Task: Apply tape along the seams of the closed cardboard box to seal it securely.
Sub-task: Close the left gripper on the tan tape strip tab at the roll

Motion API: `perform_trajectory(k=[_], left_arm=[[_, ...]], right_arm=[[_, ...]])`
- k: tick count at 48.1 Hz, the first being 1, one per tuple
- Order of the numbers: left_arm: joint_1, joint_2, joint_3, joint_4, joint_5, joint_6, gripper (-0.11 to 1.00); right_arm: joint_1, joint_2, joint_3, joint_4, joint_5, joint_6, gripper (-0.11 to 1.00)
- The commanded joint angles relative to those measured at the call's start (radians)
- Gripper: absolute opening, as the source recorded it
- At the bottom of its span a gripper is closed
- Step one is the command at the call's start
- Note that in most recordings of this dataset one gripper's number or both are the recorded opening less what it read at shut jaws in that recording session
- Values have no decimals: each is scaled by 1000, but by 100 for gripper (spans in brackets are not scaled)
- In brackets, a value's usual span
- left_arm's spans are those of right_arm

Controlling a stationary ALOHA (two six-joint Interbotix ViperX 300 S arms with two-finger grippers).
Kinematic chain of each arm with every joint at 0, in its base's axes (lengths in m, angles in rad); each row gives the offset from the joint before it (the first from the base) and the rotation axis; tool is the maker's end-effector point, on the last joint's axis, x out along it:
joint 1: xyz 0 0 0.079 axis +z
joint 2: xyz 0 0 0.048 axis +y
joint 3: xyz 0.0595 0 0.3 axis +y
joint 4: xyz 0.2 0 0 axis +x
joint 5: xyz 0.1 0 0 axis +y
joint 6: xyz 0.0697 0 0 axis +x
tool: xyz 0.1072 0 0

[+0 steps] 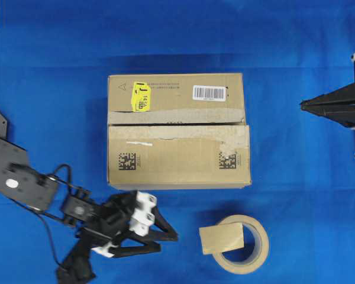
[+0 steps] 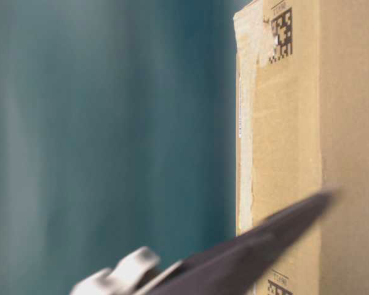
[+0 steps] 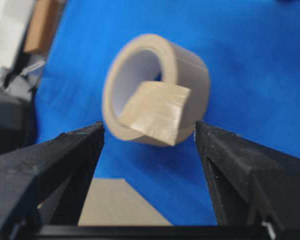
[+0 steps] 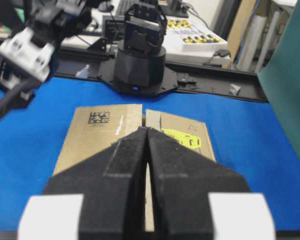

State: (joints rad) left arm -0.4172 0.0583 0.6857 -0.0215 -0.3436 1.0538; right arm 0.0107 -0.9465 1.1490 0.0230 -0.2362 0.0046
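Left gripper sits low near the front edge of the blue table, left of centre, jaws spread wide with nothing between them. In the left wrist view the two black fingers frame the tape roll ahead, not touching it. Roll lies flat near the front edge, right of the gripper, well apart from it. Tape, a short tan strip, hangs off the roll's left side, overlapping its rim; in the wrist view the strip curls out from the roll toward the camera. Box sits mid-table behind both, closed, flaps meeting at the seam that runs left-right across the top, bordered by pale torn tape bands. Yellow sticker and barcode label on the far flap, two black square codes on the near flap. Table-level view is blurred: only a box face and a dark finger show. Right gripper is at the table's right edge, level with the box, clear of it, jaws pressed together and holding nothing; its wrist view shows the fingers meeting on a line, pointing at the box.
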Motion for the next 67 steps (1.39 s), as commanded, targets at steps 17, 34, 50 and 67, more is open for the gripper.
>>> perform_trajectory(k=[17,34,50,67], left_arm=[[25,192,-163,-11,-40,176,70],[48,282,-230,-12,-63,232,70],[52,287,-235,-12,-69,236,68],[44,284,-230,-17,-80,227,33]], right_arm=[[0,11,-23,-3,-2,-5,2],[2,12,-23,-5,17,-8,2],[2,12,-23,-5,17,-9,2],[2,12,-23,-5,25,-9,2]])
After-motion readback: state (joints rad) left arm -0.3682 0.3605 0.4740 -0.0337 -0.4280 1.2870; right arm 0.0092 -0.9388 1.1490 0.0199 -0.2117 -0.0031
